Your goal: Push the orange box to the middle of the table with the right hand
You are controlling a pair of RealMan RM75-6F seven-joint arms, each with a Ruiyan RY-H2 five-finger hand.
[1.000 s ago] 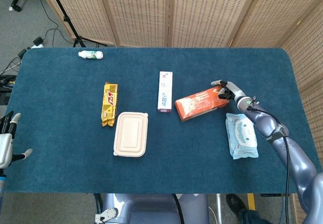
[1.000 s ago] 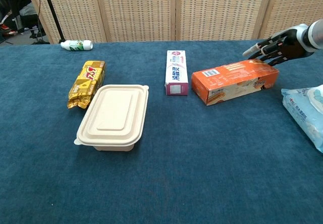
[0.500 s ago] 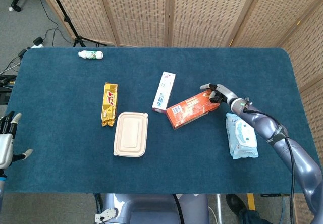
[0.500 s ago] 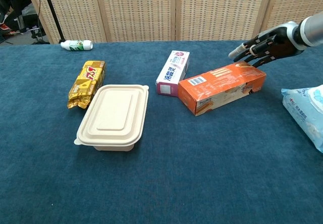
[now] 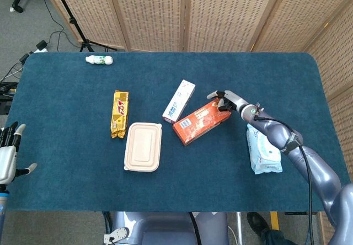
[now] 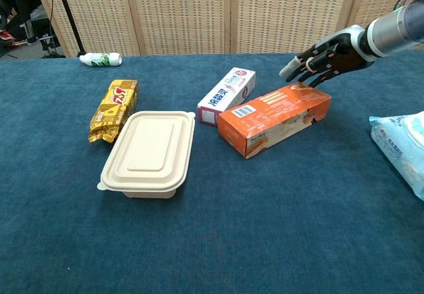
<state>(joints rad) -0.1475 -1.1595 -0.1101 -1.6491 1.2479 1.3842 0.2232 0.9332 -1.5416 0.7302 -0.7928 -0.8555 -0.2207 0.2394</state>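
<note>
Orange box (image 5: 201,122) lies centre-right of frame, its left end touching the white carton (image 5: 178,101). Right hand (image 5: 227,99), fingers spread, presses its far end; further pushing may shove the carton.

light: bright, even, diffuse | shadows: soft, faint under objects | glare: none | focus: sharp, both views

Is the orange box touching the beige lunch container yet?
No. In the head view a strip of blue table separates the orange box from the beige lunch container.
</note>
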